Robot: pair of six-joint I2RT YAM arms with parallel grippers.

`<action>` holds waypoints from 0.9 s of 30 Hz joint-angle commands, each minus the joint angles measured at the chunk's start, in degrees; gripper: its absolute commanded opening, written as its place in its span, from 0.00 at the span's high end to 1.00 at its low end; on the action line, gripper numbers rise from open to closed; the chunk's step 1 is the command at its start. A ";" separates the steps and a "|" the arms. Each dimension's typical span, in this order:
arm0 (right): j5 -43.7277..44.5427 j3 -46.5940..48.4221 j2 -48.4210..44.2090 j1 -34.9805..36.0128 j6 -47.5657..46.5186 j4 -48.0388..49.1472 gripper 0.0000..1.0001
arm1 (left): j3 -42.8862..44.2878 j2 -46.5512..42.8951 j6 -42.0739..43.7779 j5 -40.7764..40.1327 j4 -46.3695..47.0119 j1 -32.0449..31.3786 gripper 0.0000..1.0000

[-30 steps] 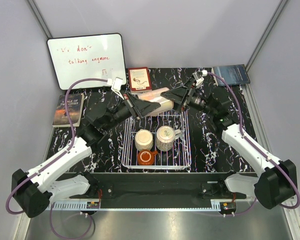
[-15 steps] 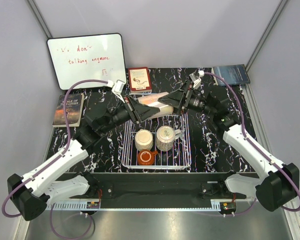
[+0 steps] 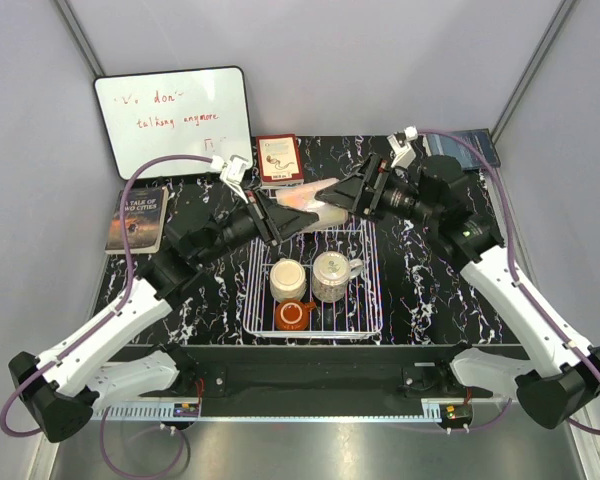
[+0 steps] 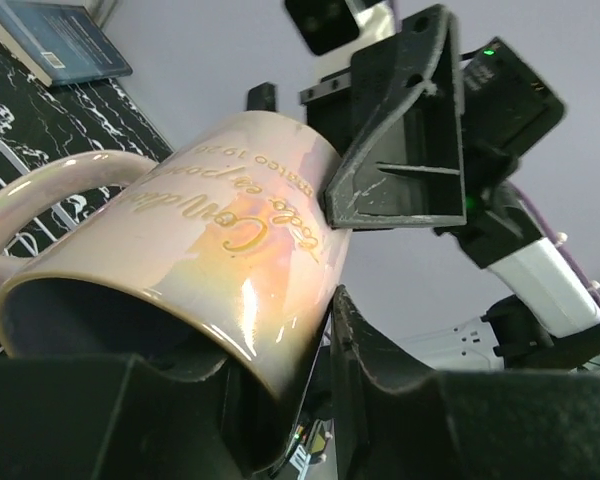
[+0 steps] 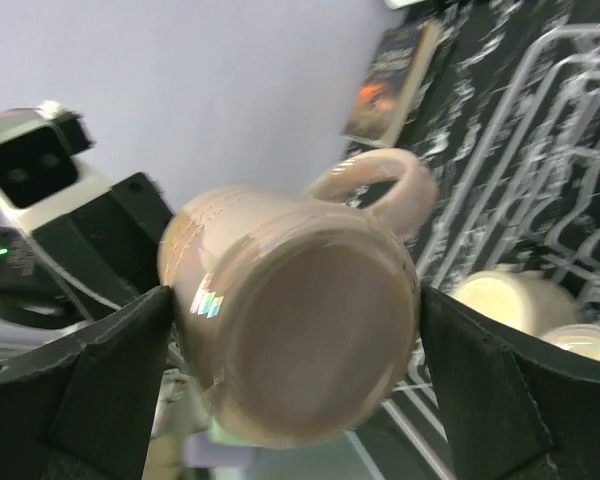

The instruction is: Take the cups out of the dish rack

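Note:
The pale pink mug [image 3: 315, 203] hangs on its side in the air over the far end of the white wire dish rack [image 3: 372, 300]. My left gripper [image 3: 292, 214] is shut on its rim, one finger inside the mouth [image 4: 210, 260]. My right gripper [image 3: 346, 193] is open around its base [image 5: 300, 340], a finger on each side. In the rack stand a cream mug [image 3: 288, 278], a speckled mug [image 3: 330, 275] and a squat orange-red mug [image 3: 294, 315]. The brown-rimmed cream mug is not in view.
A whiteboard [image 3: 173, 118] leans at the far left. A book [image 3: 138, 218] lies left of the rack, a red-framed book lies behind it, and a blue book [image 3: 465, 148] lies at the far right corner.
The pink mug has stayed about where it was. The right arm has straightened and its wrist has risen. The mugs in the rack have not moved.

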 commanded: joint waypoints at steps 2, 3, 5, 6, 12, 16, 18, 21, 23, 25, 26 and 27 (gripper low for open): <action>26.71 10.45 -3.20 -1.93 -19.35 -18.58 0.00 | 3.20 -2.92 10.44 -13.67 -17.48 2.89 1.00; 26.54 10.45 -3.29 -1.93 -19.62 -18.58 0.00 | 3.03 -3.18 10.44 -13.32 -17.32 3.59 1.00; 24.80 10.19 -2.85 -1.93 -19.18 -18.32 0.00 | 1.98 -4.15 9.92 -11.40 -14.96 4.38 1.00; 24.00 9.84 -2.24 -1.93 -18.92 -18.14 0.00 | 1.36 -4.67 8.96 -10.60 -13.64 4.91 1.00; 23.02 7.99 -2.32 -2.02 -17.86 -16.73 0.00 | 2.23 -3.98 9.29 -10.59 -13.00 5.52 1.00; 23.11 7.81 -2.50 -1.84 -19.09 -17.00 0.00 | 2.67 -3.28 9.83 -9.37 -12.48 6.58 1.00; 22.76 7.55 -2.15 -1.93 -19.09 -17.08 0.00 | 3.37 -2.40 9.57 -10.41 -13.09 6.58 1.00; 22.93 7.20 -2.06 -1.93 -19.27 -17.26 0.00 | 5.83 -0.11 10.96 -14.54 -17.83 6.84 1.00; 23.55 7.20 -2.06 -1.93 -19.88 -17.52 0.01 | 9.15 2.07 12.80 -19.54 -23.36 7.72 1.00; 24.78 7.29 -1.88 -1.93 -20.67 -18.31 0.00 | 13.46 4.45 14.30 -23.76 -29.40 10.35 1.00; 25.04 7.46 -1.71 -1.93 -20.94 -18.58 0.00 | 14.88 6.90 15.35 -24.91 -31.27 11.75 1.00; 25.31 8.16 -1.10 -1.93 -21.72 -19.10 0.00 | 16.37 8.57 15.80 -26.05 -33.03 14.81 1.00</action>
